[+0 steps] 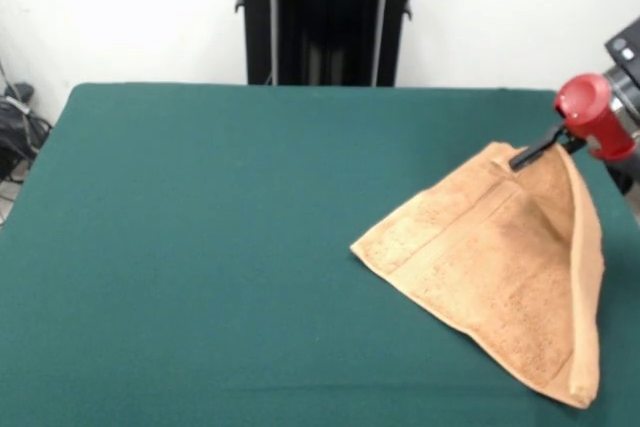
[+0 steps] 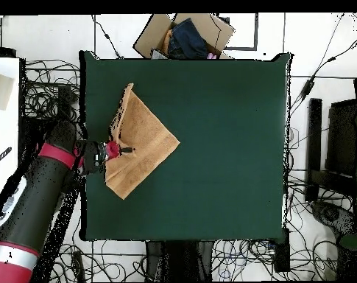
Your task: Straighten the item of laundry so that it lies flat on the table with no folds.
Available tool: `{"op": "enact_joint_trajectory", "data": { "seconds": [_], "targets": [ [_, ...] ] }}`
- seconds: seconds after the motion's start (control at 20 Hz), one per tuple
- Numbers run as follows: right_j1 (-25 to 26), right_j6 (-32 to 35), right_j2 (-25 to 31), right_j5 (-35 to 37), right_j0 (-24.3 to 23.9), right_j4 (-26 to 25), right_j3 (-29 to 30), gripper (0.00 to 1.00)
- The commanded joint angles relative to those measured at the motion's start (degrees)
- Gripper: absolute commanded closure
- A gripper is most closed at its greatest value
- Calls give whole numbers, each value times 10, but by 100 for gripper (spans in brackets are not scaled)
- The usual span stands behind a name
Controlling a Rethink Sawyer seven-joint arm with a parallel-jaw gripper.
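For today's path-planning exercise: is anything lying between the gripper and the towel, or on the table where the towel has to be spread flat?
Nothing visible does. The gripper is already at the towel, at its raised fold, and the green table around the towel is bare cloth in both views.

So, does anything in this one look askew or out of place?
Yes: the towel is not flat. It sits near a table edge in a triangular shape, one side folded over, with the pincer at its raised corner.

Front view low across table (image 1: 200, 247); overhead straight down, farther; both share table, towel (image 1: 500, 257).
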Motion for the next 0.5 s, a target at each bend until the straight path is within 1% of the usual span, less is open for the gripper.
{"op": "enact_joint_trajectory", "data": {
  "seconds": [0.05,0.25,0.5],
  "targets": [
    [27,193,3,56,10,22,-32,100],
    [37,199,-1,78,12,26,-51,100],
    [53,210,-6,89,13,30,-70,100]
  ]
}}
